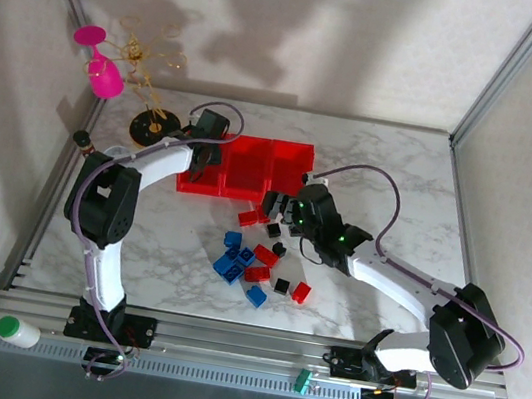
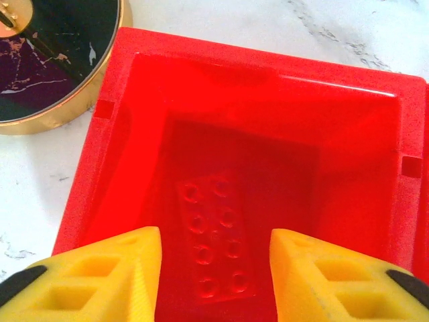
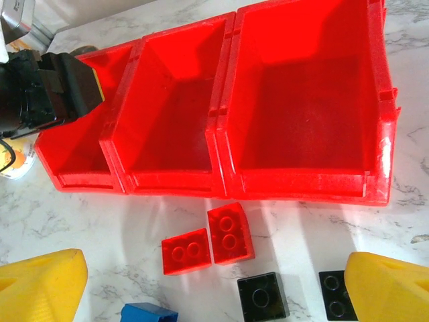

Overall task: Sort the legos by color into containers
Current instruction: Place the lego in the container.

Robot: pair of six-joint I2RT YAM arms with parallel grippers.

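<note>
Three joined red containers (image 1: 251, 169) stand mid-table. My left gripper (image 1: 205, 149) hangs over the leftmost one (image 2: 268, 100), open. A red oblong lego (image 2: 211, 201) lies flat on that bin's floor, below the gap between the yellow fingers (image 2: 134, 268), untouched by either. My right gripper (image 1: 275, 206) is open just in front of the containers (image 3: 308, 184). Below it lie two red legos (image 3: 186, 251) (image 3: 230, 233) side by side, two black ones (image 3: 263, 296) (image 3: 337, 294) and a blue one (image 3: 149, 314). The middle and right bins look empty.
Several loose blue, red and black legos (image 1: 251, 263) are scattered in front of the bins. A round black-and-gold disc (image 2: 47, 54) sits close to the left bin. A pink glass (image 1: 105, 68) and a gold wire stand are at the back left.
</note>
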